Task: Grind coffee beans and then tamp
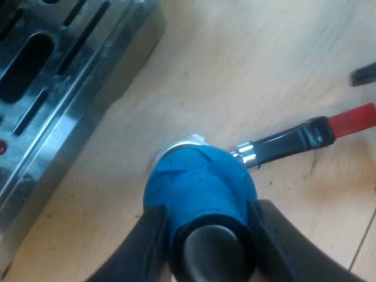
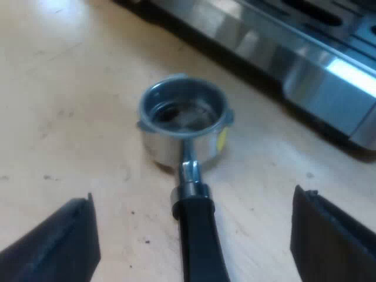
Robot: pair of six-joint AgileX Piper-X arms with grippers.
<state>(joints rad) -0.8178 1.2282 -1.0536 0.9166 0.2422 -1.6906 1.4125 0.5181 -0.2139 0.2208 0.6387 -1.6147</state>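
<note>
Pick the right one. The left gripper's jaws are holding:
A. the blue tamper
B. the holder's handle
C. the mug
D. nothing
A: the jaws of the left gripper are closed on either side of the tamper, whose blue body sits between them.
</note>
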